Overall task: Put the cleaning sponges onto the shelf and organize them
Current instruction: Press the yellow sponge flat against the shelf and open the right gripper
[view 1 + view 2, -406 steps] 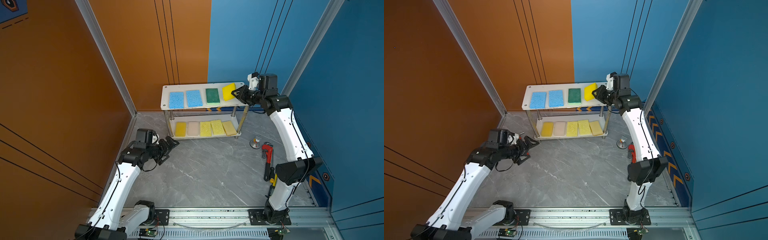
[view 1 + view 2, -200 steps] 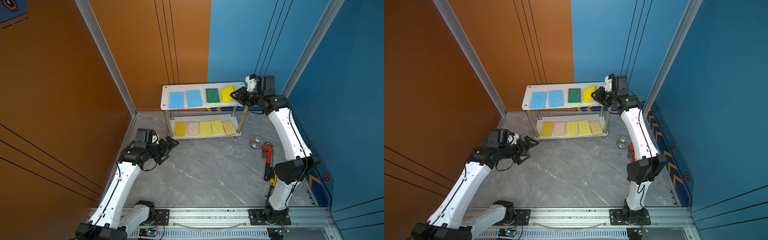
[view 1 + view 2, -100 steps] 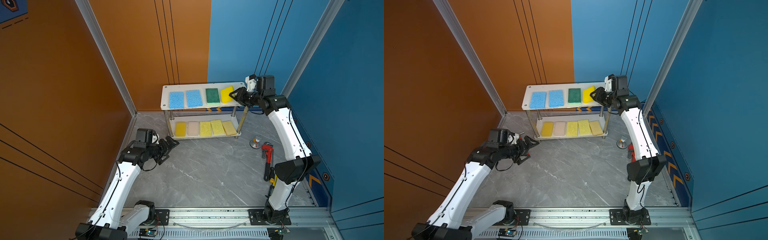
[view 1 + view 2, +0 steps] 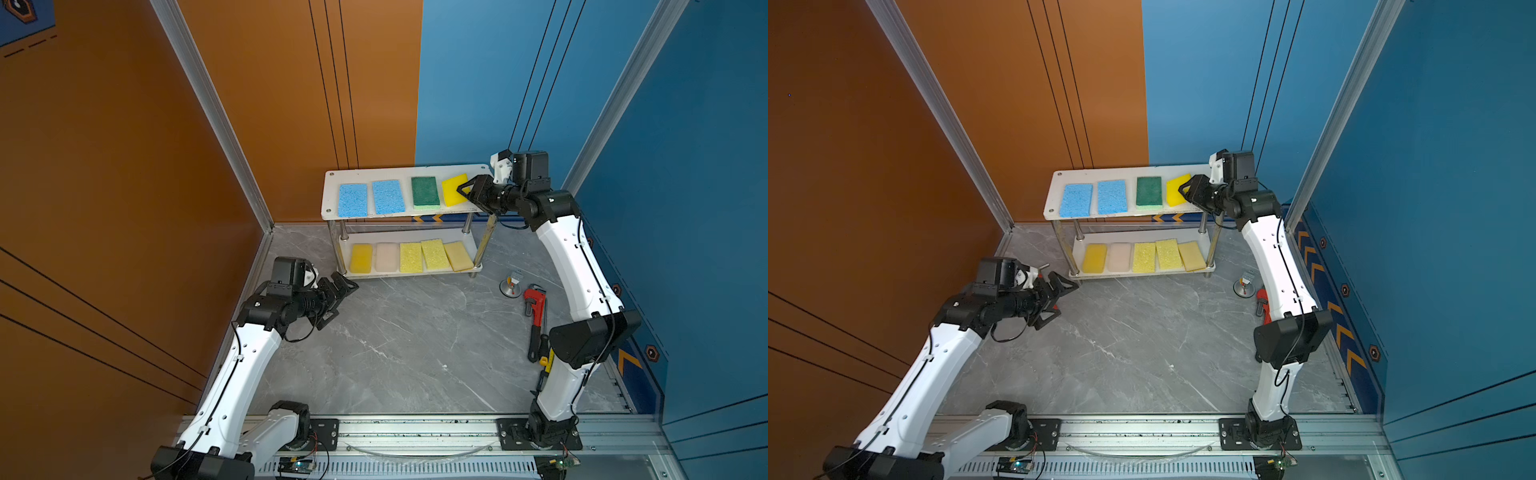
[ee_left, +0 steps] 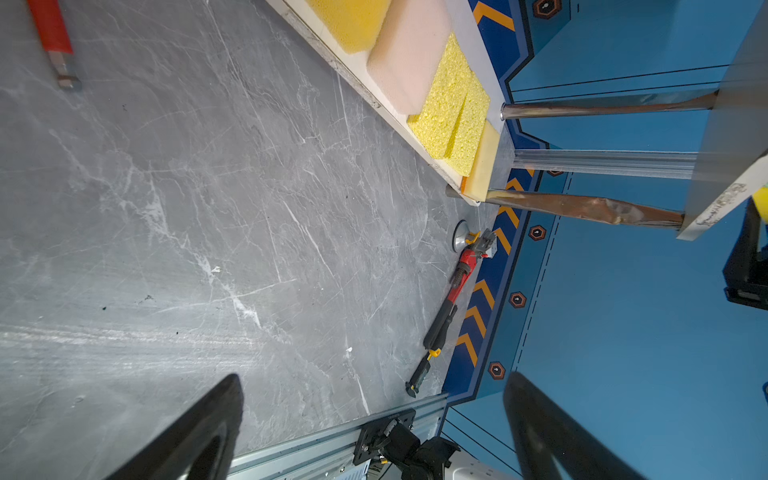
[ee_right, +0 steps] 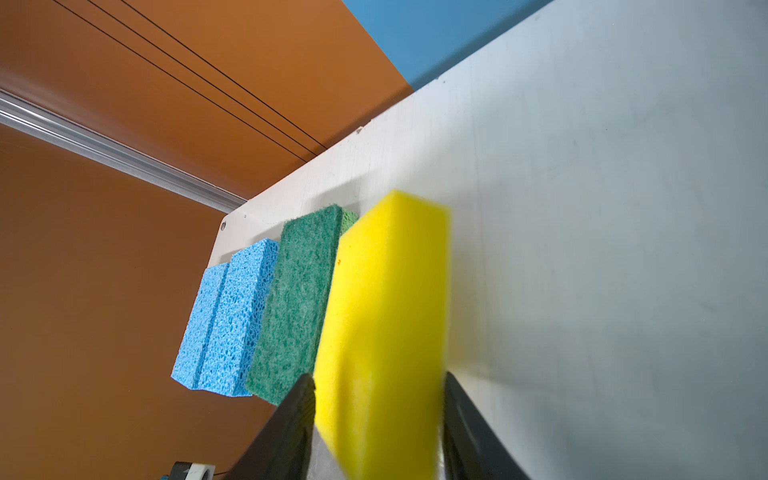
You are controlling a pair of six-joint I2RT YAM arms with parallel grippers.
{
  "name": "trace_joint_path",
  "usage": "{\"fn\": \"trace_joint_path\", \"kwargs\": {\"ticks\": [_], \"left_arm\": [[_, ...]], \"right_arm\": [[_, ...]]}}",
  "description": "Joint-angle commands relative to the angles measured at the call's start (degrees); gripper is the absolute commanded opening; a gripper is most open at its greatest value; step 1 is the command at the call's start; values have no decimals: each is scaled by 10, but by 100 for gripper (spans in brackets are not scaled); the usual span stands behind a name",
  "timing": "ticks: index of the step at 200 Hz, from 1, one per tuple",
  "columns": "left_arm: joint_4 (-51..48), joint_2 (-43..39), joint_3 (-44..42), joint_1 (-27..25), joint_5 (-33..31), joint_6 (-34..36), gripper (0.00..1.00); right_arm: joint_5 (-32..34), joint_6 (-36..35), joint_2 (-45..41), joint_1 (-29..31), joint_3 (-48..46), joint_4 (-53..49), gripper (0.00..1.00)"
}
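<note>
While the left gripper (image 4: 338, 302) hangs wide open and empty over the grey marbled tabletop (image 4: 407, 345), five yellow, cream and tan sponges (image 4: 410, 257) lie in a row on the lower board of the white two-tier chrome-post shelf (image 4: 374, 174); upper board: two blue porous sponges (image 4: 352, 200) and a dark green scouring sponge (image 4: 424, 192), flat; bright yellow foam sponge (image 4: 452, 190) tilted at the right end, between the jaws of the right gripper (image 4: 464, 193); clamped or released, cannot tell.

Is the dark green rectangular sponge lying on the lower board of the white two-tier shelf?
No, the dark green sponge lies on the top board of the shelf, beside a blue porous sponge.
</note>
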Motion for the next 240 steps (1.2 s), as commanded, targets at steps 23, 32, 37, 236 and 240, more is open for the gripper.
{"fn": "trace_joint_path", "kwargs": {"ticks": [23, 32, 37, 236, 240], "left_arm": [[-11, -6, -7, 6, 14, 10, 98], [-11, -6, -7, 7, 15, 10, 98], [-11, -6, -7, 7, 14, 10, 98], [-11, 2, -2, 8, 12, 15, 98], [-11, 2, -2, 8, 12, 15, 98]], "right_arm": [[3, -12, -16, -1, -7, -9, 50], [4, -12, -17, -1, -8, -10, 51], [4, -13, -17, -1, -8, -10, 51], [20, -27, -15, -1, -13, -10, 56], [20, -26, -15, -1, -13, -10, 56]]}}
